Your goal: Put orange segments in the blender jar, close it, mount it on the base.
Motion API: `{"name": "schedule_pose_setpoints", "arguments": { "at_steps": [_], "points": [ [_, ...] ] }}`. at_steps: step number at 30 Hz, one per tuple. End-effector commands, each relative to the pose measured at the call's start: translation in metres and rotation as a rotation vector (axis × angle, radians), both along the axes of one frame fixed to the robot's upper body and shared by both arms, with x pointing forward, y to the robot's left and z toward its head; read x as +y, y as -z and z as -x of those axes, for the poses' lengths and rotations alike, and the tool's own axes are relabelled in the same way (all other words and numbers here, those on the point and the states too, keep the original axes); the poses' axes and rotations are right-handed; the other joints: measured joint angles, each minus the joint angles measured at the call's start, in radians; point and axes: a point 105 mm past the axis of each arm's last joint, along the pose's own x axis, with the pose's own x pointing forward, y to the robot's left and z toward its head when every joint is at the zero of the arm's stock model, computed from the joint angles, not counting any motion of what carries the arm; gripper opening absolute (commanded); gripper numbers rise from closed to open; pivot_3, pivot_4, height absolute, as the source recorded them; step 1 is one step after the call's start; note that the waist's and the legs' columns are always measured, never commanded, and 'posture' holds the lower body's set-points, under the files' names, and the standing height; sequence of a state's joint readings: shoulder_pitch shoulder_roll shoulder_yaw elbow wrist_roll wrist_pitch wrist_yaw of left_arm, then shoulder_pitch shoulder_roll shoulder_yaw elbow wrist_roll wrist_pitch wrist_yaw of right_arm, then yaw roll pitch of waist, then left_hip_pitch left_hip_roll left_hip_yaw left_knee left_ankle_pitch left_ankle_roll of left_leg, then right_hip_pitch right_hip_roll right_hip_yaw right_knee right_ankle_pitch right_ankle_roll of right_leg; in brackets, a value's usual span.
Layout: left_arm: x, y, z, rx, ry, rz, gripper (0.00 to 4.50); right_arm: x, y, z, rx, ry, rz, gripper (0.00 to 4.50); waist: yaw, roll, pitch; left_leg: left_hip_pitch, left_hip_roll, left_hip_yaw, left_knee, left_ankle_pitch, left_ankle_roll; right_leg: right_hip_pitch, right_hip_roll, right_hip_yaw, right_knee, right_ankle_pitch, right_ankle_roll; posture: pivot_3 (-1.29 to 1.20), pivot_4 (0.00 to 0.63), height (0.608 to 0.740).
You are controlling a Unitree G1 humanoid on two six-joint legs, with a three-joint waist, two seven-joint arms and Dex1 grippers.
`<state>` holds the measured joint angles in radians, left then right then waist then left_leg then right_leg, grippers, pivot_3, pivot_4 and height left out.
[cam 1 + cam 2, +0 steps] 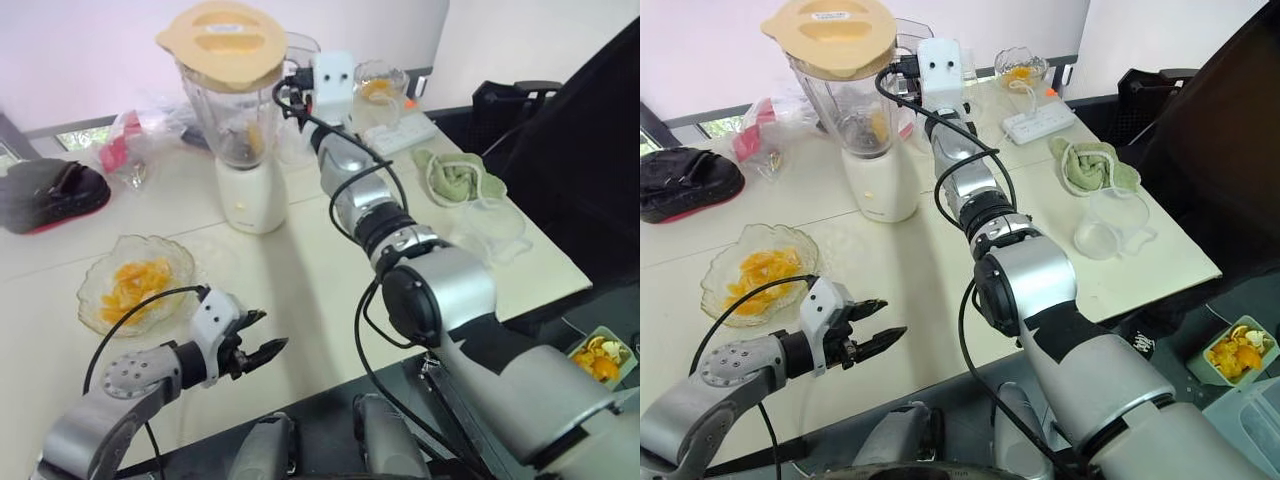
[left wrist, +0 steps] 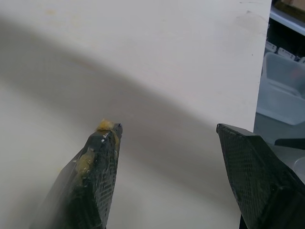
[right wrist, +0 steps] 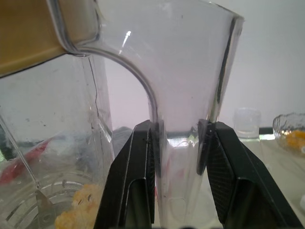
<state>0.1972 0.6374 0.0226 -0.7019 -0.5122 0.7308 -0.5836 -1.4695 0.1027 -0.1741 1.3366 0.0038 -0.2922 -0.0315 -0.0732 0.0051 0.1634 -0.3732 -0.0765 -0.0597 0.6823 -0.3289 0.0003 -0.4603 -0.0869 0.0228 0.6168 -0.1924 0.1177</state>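
Note:
The clear blender jar stands on the white base at the back of the table, with the orange lid on top. Orange segments lie at its bottom. My right gripper is shut on the jar's clear handle, one finger on each side. A glass bowl with more orange segments sits at the front left. Just right of it, my left gripper hovers open above the bare table, holding nothing; yellow pulp sticks to one of its fingertips.
A black bag and a plastic bag lie at the back left. At the right are a power strip, a green cloth, a clear cup and a small bowl. A tub of peel sits below the table.

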Motion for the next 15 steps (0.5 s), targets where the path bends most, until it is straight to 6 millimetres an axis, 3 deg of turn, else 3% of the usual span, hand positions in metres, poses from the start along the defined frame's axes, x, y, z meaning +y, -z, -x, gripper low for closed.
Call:
{"name": "schedule_pose_setpoints", "arguments": {
  "at_steps": [1, 15],
  "points": [
    [-0.0033, -0.0093, 0.0015, -0.044, 0.010, 0.007, 3.26, 0.0050, -0.0057, 0.0022, -0.035, 0.009, 0.061, 0.93, 0.002, 0.000, 0.000, 0.000, 0.000, 0.000, 0.000, 0.000, 0.000, 0.000, 0.000, 0.000, 0.000, 0.000, 0.000, 0.00, 0.150, 0.740],
    [-0.0054, -0.0091, 0.0037, -0.043, 0.007, 0.006, 3.26, 0.0030, 0.0000, 0.0012, -0.035, 0.060, 0.092, 0.93, 0.004, -0.001, -0.001, 0.001, 0.000, 0.000, 0.000, 0.000, 0.000, 0.001, 0.000, 0.000, 0.000, 0.000, 0.000, 0.00, 0.150, 0.740]
  ]
}}
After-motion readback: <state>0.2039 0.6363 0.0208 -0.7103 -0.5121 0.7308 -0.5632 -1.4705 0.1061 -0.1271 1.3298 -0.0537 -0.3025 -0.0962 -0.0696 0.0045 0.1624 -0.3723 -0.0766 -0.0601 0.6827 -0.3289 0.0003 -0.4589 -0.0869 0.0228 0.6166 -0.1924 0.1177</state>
